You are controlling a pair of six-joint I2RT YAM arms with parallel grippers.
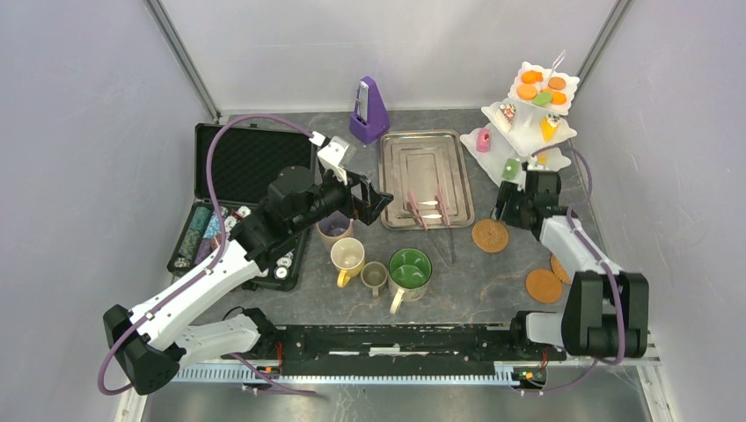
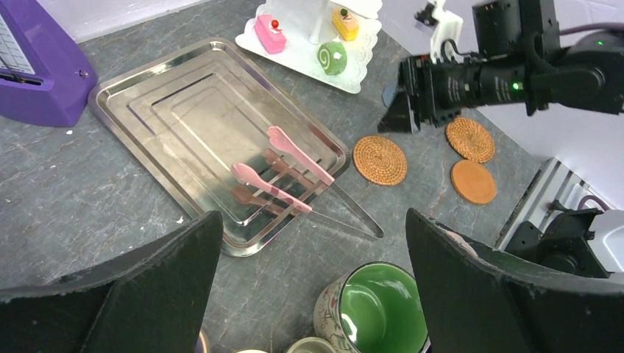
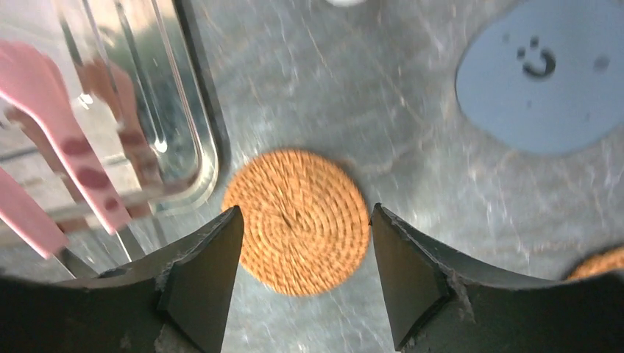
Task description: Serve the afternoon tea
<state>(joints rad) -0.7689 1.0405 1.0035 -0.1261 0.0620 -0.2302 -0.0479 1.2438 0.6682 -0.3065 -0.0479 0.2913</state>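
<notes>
The white three-tier stand (image 1: 519, 132) at the back right carries orange, green and pink toy pastries (image 1: 543, 88). Mauve (image 1: 334, 230), yellow (image 1: 347, 257), olive (image 1: 375, 277) and big green (image 1: 410, 269) mugs stand together at the front centre. My left gripper (image 1: 374, 200) is open and empty, above the table between the mugs and the tray; the left wrist view (image 2: 313, 220) shows the green mug (image 2: 379, 309) below it. My right gripper (image 3: 306, 209) is open, its fingers on either side of a woven coaster (image 3: 294, 235) just below; the top view (image 1: 503, 209) shows it over that coaster (image 1: 490, 236).
A steel tray (image 1: 425, 145) holds pink-tipped tongs (image 1: 428, 209) that overhang its near edge. Two more coasters (image 1: 544, 286) lie front right. A purple metronome (image 1: 369, 110) stands at the back. An open black case (image 1: 246, 158) of poker chips lies left. A grey-blue disc (image 3: 537, 81) lies by the stand.
</notes>
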